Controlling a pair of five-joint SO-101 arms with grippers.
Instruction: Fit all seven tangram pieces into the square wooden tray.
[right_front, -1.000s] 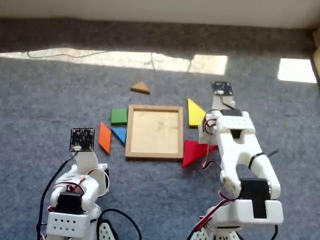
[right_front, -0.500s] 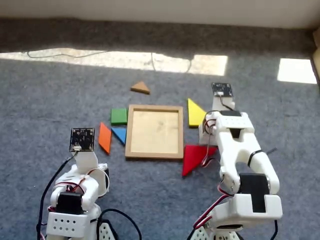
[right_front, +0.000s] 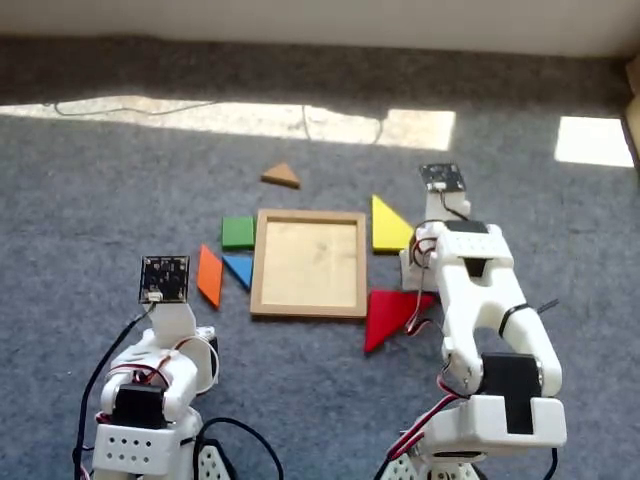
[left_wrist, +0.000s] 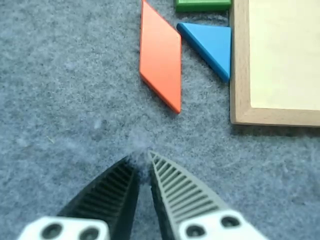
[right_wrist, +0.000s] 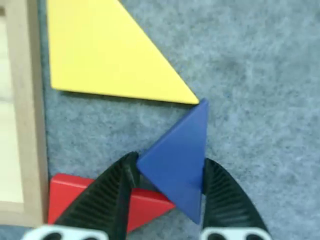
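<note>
Meanwhile the right claw (right_wrist: 169, 164), closed on the dark blue wooden triangle (right_wrist: 180, 160) just beside the square wooden tray (right_front: 307, 217), has barely shifted, nudging the large red triangle (right_front: 390, 310) slightly. No piece sits in the tray yet, and the left claw (left_wrist: 142, 162) hangs nearly shut, holding nothing.

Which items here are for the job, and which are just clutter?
Job: tray, yellow triangle, red triangle, dark blue triangle in right claw, orange parallelogram, light blue triangle, green square, brown triangle.
Clutter: cable, carpet.
</note>
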